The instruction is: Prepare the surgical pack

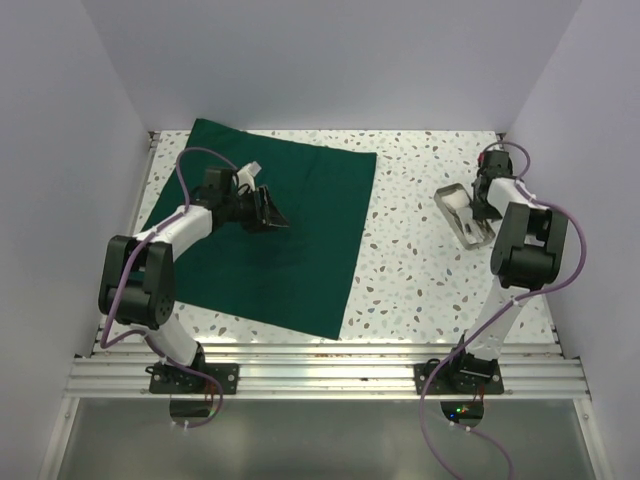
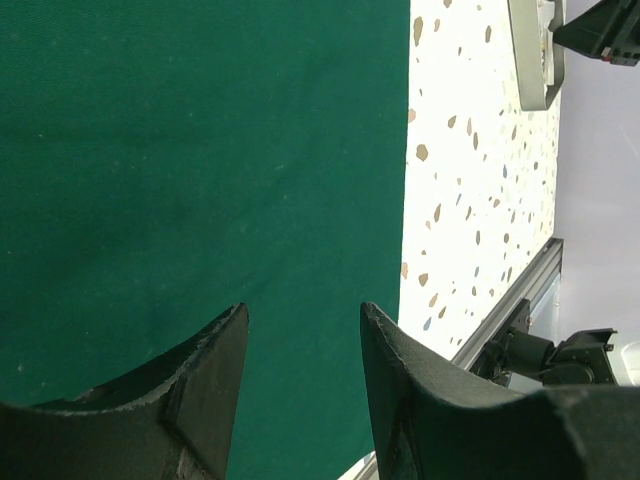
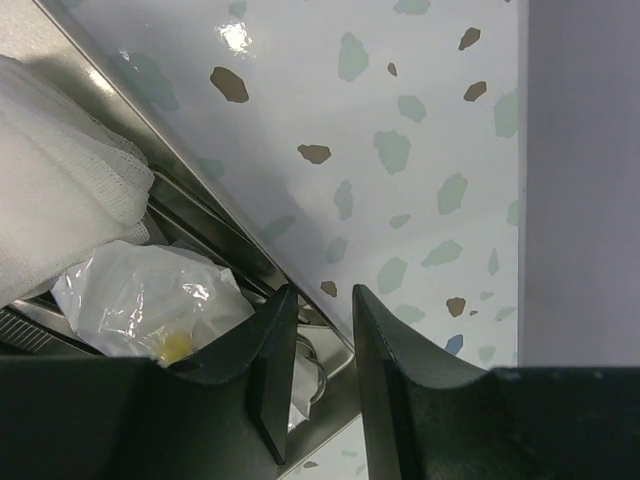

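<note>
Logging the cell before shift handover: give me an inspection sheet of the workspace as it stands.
Surface: speckled terrazzo table top.
Job's things: large dark green cloth drape spread out on the left side.
Clutter: shallow metal tray at right, holding white gauze and a clear plastic packet.
Grippers: left gripper open above the drape; right gripper narrow-jawed at the tray's edge, grip unclear.
Cables: purple cables loop along both arms.
Surroundings: plain pale walls, aluminium rail in front.

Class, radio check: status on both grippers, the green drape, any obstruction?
Left gripper open, empty, over green drape. Right gripper straddling metal tray rim, grip unclear. Drape spread flat, nothing lying on it.
</note>
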Tool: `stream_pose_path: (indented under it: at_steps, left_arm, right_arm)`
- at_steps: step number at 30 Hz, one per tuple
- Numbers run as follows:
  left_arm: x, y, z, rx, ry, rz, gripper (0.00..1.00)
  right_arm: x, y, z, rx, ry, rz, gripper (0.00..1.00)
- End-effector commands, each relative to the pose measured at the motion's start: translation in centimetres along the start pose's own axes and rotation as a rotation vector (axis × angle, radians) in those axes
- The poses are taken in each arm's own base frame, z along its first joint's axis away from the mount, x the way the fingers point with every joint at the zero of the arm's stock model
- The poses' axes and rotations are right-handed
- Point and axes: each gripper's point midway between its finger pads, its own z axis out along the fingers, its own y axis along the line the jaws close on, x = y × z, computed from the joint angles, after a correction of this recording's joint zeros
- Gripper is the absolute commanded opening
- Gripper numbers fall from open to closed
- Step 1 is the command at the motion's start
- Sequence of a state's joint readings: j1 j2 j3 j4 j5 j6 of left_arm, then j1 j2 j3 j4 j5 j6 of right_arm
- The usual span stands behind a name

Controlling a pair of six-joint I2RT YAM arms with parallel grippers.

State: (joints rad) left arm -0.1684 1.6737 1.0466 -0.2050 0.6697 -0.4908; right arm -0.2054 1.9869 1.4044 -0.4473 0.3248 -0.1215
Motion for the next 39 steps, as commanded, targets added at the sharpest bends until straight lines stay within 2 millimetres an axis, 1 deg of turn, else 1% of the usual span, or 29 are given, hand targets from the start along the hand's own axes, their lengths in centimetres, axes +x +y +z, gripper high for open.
stream_pose_path:
  at_steps: [1,3,4,8,10,11,12,13,15,16,17,18,21,22,24,25,26,27,28,29,31,32,33,35,36,37,38,39]
  left_arm:
    - [-1.0,-0.3,0.1,0.029,-0.022,0.004,0.53]
    - [-1.0,-0.3,0.1,0.028,-0.023,0.006,0.53]
    - [-1.1,-0.4,0.1,0.030,-0.023,0.007,0.53]
    - [-0.9,-0.2,0.1,0.020,-0.015,0.003,0.53]
    - [-0.8,0.0,0.1,0.015,-0.010,0.004,0.53]
    - [-0.7,0.0,0.1,0.014,-0.008,0.003,0.53]
    - [-0.7,0.0,0.1,0.013,-0.004,0.003,0.53]
    - [-0.5,0.1,0.1,0.013,0.000,0.001,0.53]
    - [-0.5,0.1,0.0,0.010,0.008,0.004,0.53]
    - [-0.7,0.0,-0.1,0.006,0.005,0.010,0.53]
    - [-0.6,0.2,-0.2,-0.007,0.012,0.014,0.53]
    - [-0.7,0.3,-0.2,-0.015,0.012,0.018,0.53]
    - [-1.0,0.8,-0.6,-0.044,0.011,0.018,0.53]
    - [-1.1,0.9,-0.8,-0.053,0.010,0.014,0.53]
    - [-0.8,1.8,-1.0,-0.083,0.027,-0.013,0.53]
    - [-1.0,2.0,-1.3,-0.098,0.029,-0.023,0.53]
    - [-1.2,2.7,-1.6,-0.140,0.022,-0.034,0.53]
    - [-0.8,3.5,-2.2,-0.176,0.035,-0.064,0.53]
    - [-0.9,4.0,-2.6,-0.202,0.030,-0.075,0.54]
    - [-0.9,4.8,-3.3,-0.251,0.022,-0.087,0.54]
    - [-1.1,6.0,-4.2,-0.307,0.003,-0.107,0.54]
    - [-1.2,6.7,-4.9,-0.350,-0.014,-0.120,0.54]
    - [-1.1,7.1,-5.1,-0.367,-0.015,-0.129,0.54]
    - [-1.1,7.9,-5.7,-0.408,-0.025,-0.153,0.54]
    - [-1.2,8.2,-6.0,-0.420,-0.030,-0.160,0.54]
    - [-1.3,8.4,-6.2,-0.436,-0.038,-0.162,0.55]
    - [-1.3,8.5,-6.5,-0.448,-0.040,-0.169,0.54]
    - [-1.2,8.7,-6.7,-0.460,-0.042,-0.173,0.54]
  right_arm:
    - [-1.1,0.6,0.7,-0.056,-0.026,-0.001,0.32]
    - [-1.0,0.9,1.0,-0.073,-0.023,-0.006,0.29]
    - [-0.8,1.4,1.3,-0.090,-0.019,-0.011,0.29]
    - [-1.0,2.0,1.7,-0.118,-0.020,-0.014,0.26]
    - [-1.0,2.2,1.9,-0.128,-0.009,-0.017,0.20]
    - [-1.1,2.2,1.9,-0.130,-0.009,-0.008,0.19]
    - [-1.1,2.2,1.8,-0.130,-0.010,-0.004,0.18]
    - [-1.1,2.1,1.7,-0.127,-0.009,-0.001,0.14]
    - [-1.0,2.0,1.2,-0.127,-0.009,0.005,0.10]
    - [-0.9,2.0,1.0,-0.127,-0.007,0.009,0.05]
    - [-0.5,2.0,0.9,-0.127,0.002,0.015,0.03]
    - [-0.6,1.9,0.4,-0.129,-0.002,0.023,0.00]
    - [-0.1,2.0,-0.5,-0.136,0.003,0.052,0.00]
    - [-0.4,1.8,-1.3,-0.136,-0.011,0.066,0.00]
    - [0.0,1.9,-2.2,-0.138,0.008,0.090,0.00]
    - [-0.2,2.0,-3.0,-0.146,0.003,0.100,0.00]
    - [-0.4,2.1,-3.5,-0.151,0.001,0.107,0.00]
    - [-0.5,2.9,-4.4,-0.164,-0.002,0.120,0.00]
    - [-0.7,3.0,-5.1,-0.168,-0.013,0.121,0.00]
    - [-1.2,3.0,-6.3,-0.170,-0.041,0.139,0.00]
    - [-1.3,4.0,-7.6,-0.199,-0.045,0.149,0.00]
    - [-1.7,4.6,-8.9,-0.221,-0.058,0.161,0.00]
    - [-2.0,5.0,-9.5,-0.231,-0.065,0.166,0.00]
    - [-2.5,6.2,-11.0,-0.265,-0.080,0.171,0.00]
    - [-2.6,8.0,-12.0,-0.292,-0.089,0.139,0.00]
    - [-3.0,9.0,-12.7,-0.308,-0.100,0.131,0.00]
    - [-2.9,11.5,-13.9,-0.347,-0.109,0.086,0.00]
    - [-3.0,12.7,-14.6,-0.371,-0.116,0.069,0.00]
